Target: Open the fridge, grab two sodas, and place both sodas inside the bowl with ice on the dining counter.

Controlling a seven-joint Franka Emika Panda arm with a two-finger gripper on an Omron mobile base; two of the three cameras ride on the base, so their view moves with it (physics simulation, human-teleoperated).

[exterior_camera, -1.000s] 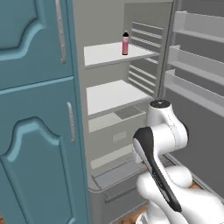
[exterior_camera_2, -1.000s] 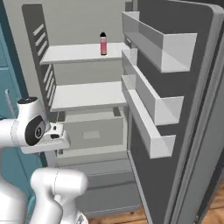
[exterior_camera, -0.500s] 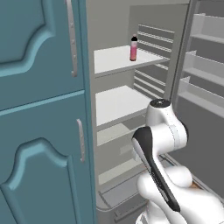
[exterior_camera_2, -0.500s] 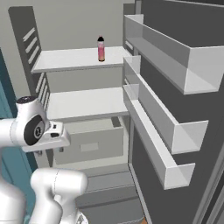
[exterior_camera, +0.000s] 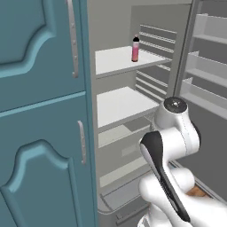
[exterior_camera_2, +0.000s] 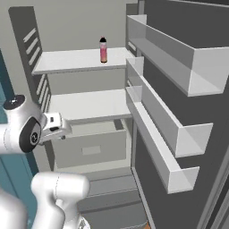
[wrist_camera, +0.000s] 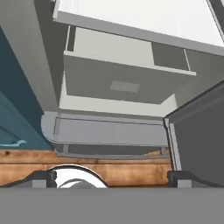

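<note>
Fridge standing open beside the teal cabinets

The fridge [exterior_camera: 128,66] is showing its white shelves, with a pink soda bottle [exterior_camera: 135,48] standing upright on the upper shelf [exterior_camera: 115,60], toward its front. The teal cabinet doors [exterior_camera: 42,115] are filling the left side, and the white arm [exterior_camera: 170,142] is rising at lower right.
</note>
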